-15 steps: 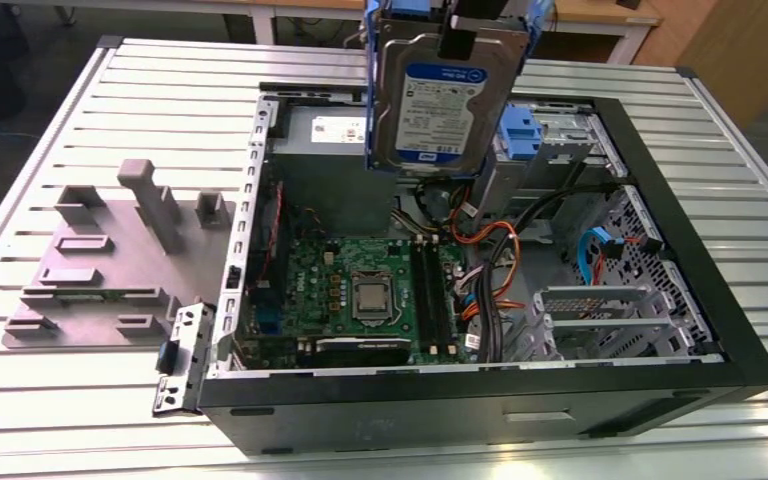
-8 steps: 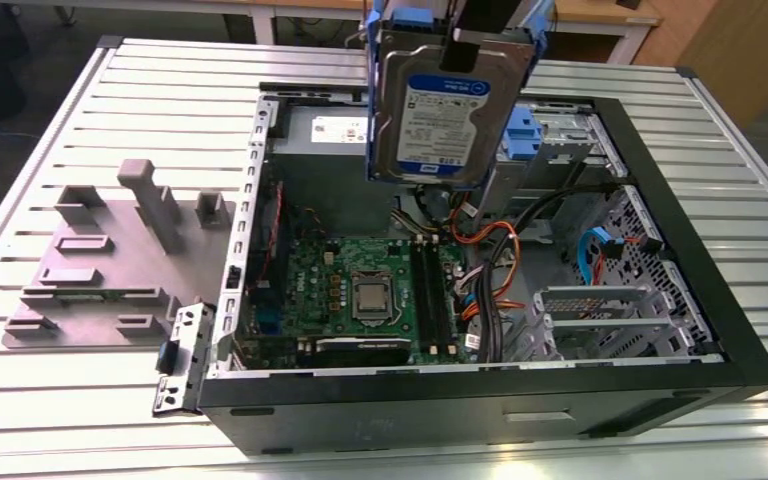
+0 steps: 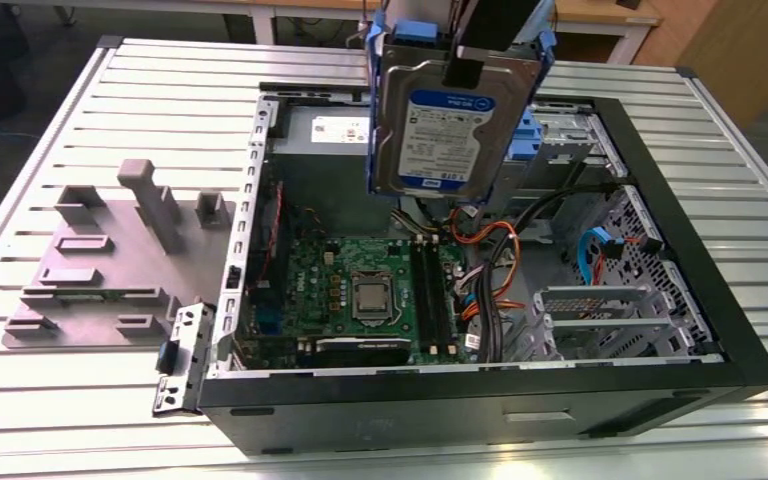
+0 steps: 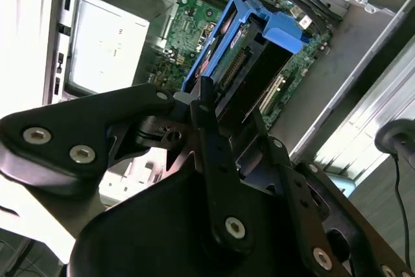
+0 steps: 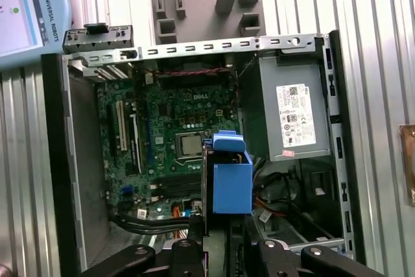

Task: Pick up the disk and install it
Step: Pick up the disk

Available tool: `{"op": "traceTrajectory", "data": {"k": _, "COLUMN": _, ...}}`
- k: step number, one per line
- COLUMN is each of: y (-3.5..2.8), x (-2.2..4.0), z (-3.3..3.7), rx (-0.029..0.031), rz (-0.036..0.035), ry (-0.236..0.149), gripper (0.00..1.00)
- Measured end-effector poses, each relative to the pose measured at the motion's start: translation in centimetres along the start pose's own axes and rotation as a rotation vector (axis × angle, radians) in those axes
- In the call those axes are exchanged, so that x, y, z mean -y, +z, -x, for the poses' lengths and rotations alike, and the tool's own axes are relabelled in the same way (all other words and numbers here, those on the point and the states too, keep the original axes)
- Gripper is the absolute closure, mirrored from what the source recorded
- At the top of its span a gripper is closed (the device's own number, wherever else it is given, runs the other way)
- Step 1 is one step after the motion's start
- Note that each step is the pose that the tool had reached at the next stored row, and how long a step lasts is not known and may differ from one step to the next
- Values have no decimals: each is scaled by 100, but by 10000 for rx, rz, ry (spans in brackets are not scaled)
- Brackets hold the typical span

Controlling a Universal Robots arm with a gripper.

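One flat, blue-bracketed silver hard drive [image 3: 454, 115] hangs upper centre, pinched by the claw [image 3: 468, 62]; a loose grip could drop it onto the green motherboard [image 3: 315, 272].

Silver gleams on the disk [image 3: 451, 120], and its label [image 3: 446, 155] is white with blue bands, all framed by a bright blue bracket [image 5: 231, 176]. The gripper [image 4: 230, 105] is matte black, dotted with silver screw heads. Down below, the motherboard [image 3: 357, 290] is deep green with black slots and a silver square at its centre. The cables [image 3: 491, 245] run orange, red, yellow and black. The case [image 3: 491, 405] is black outside and bare grey metal inside. The power supply box [image 5: 285, 108] is grey with a white label. The table [image 3: 131, 90] is pale silver, striped with parallel ridges, and the fixture [image 3: 104, 260] on it is a dull mauve-grey.
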State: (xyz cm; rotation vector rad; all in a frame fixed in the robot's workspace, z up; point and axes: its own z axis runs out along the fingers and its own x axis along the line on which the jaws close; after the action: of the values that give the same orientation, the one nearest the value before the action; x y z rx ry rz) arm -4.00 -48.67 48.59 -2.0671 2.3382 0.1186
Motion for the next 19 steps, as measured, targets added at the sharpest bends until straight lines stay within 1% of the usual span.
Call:
{"op": "traceTrajectory", "data": {"k": 15, "y": -4, "x": 41, "z": -332, "rx": 15, "rz": -24, "ry": 386, "gripper": 65}}
{"op": "traceTrajectory", "data": {"k": 19, "y": -2, "x": 56, "z": -434, "rx": 19, "rz": -26, "ry": 408, "gripper": 65}}
